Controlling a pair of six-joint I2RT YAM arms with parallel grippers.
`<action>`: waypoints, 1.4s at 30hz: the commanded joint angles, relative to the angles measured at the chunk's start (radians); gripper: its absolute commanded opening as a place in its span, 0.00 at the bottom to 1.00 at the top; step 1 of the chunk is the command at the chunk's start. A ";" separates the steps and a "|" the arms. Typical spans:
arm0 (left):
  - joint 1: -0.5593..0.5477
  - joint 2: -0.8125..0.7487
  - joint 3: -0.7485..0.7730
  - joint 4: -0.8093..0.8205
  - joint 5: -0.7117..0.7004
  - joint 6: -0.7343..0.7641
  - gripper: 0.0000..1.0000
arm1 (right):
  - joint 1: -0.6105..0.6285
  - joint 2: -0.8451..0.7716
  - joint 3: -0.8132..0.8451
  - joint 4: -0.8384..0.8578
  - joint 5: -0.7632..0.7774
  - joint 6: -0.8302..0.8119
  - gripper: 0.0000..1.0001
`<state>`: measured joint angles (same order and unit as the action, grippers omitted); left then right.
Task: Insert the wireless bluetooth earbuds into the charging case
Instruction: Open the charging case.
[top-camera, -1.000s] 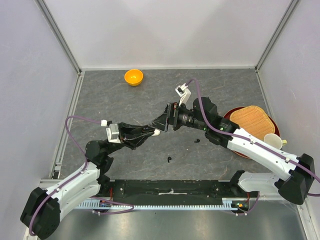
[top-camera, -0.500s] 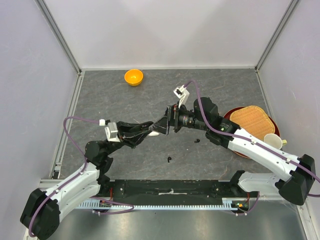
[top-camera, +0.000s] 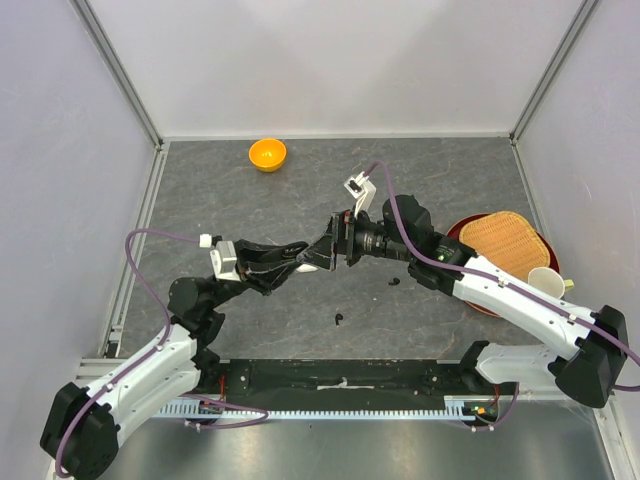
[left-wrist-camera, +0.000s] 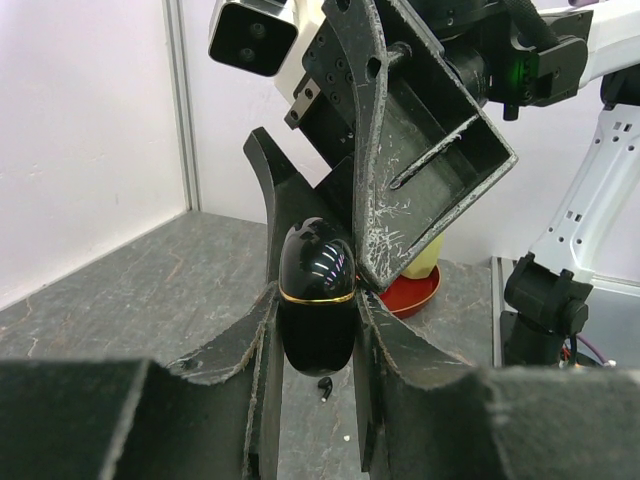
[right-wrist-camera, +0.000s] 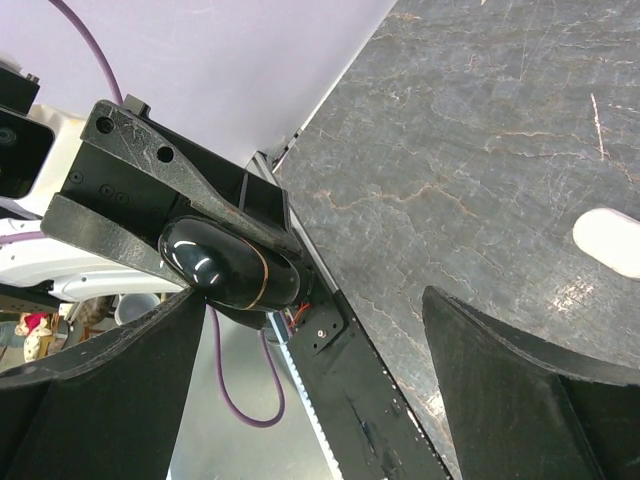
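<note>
My left gripper (left-wrist-camera: 317, 292) is shut on the charging case (left-wrist-camera: 317, 300), a glossy black pebble with a thin gold seam, and holds it upright above the table. My right gripper (right-wrist-camera: 312, 300) is open wide; its fingers (left-wrist-camera: 420, 170) stand on either side of the case's top end. The case (right-wrist-camera: 235, 265) sits close to its left finger. In the top view the two grippers meet at mid-table, left (top-camera: 303, 261) and right (top-camera: 328, 250). Two black earbuds (top-camera: 340, 320) (top-camera: 393, 281) lie on the table; one also shows under the case (left-wrist-camera: 324, 388). A white oval object lies on the table.
An orange bowl (top-camera: 267, 154) stands at the back. A red tray (top-camera: 470, 232) with a woven basket (top-camera: 505, 240) and a white cup (top-camera: 545, 280) is at the right. Walls enclose the table on three sides.
My left gripper has hardly moved with the case. My right gripper has hardly moved either; its open fingers still straddle the case's top.
</note>
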<state>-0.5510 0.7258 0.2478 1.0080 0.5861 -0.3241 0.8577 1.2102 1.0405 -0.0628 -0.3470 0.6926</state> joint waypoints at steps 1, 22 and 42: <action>-0.003 -0.012 0.033 0.032 0.046 0.008 0.02 | -0.002 0.002 0.032 0.012 0.042 0.001 0.96; -0.004 -0.040 0.013 -0.022 0.132 0.026 0.02 | -0.003 -0.018 0.018 0.050 0.085 0.035 0.97; -0.003 -0.107 -0.042 -0.115 0.024 0.100 0.02 | -0.016 -0.167 -0.020 0.066 0.268 0.041 0.97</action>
<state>-0.5522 0.6468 0.2127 0.9054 0.6525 -0.2852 0.8551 1.1252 1.0393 -0.0269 -0.2428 0.7219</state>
